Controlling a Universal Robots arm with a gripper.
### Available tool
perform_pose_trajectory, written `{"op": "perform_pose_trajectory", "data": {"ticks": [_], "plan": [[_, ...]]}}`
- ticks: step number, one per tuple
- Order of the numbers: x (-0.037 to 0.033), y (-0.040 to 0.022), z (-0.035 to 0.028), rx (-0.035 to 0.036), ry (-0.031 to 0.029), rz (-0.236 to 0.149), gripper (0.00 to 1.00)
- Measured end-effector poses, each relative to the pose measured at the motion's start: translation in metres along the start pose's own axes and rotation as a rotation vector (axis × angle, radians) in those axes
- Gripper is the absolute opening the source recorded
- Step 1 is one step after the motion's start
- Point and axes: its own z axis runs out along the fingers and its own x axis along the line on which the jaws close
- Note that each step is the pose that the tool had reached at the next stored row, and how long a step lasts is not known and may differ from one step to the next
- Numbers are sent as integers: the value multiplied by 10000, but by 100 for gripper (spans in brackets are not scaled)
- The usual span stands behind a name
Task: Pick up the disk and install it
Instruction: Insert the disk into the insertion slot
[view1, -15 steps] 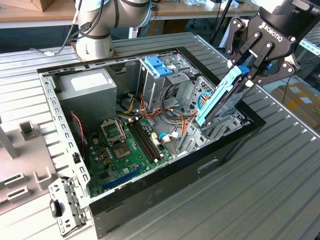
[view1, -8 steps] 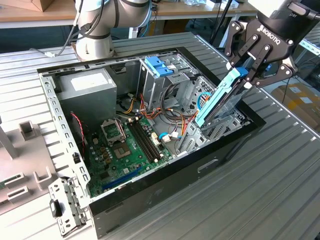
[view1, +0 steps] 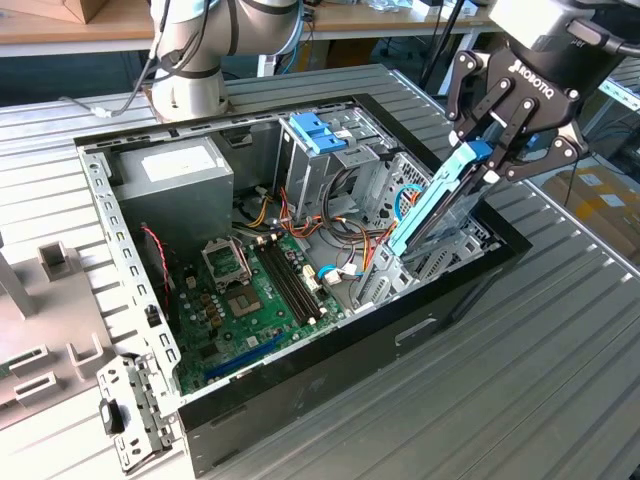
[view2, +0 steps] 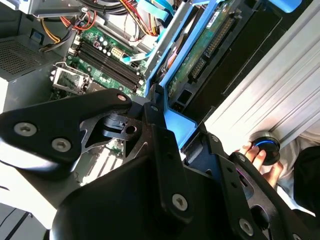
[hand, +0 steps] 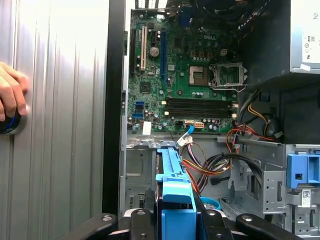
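gripper (view1: 490, 160): black linkage fingers clamped on the upper end of the disk (view1: 432, 208). disk: flat dark drive in a glossy light blue plastic carrier, tilted, lower end at the mouth of the grey sheet-metal bay (view1: 455, 250), on the exterior view's right. step, as judged: installation, disk not yet seated; seating calls for the carrier square to the bay's rails. beyond: green motherboard (view1: 250, 290), matte grey power supply (view1: 175, 175).
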Motion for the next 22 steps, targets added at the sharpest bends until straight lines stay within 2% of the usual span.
{"op": "perform_pose_trajectory", "data": {"ticks": [4,14,22], "plan": [[6,-3,67,0,0,0,37],[11,-5,129,0,0,0,37],[18,-7,205,0,0,0,37]]}}
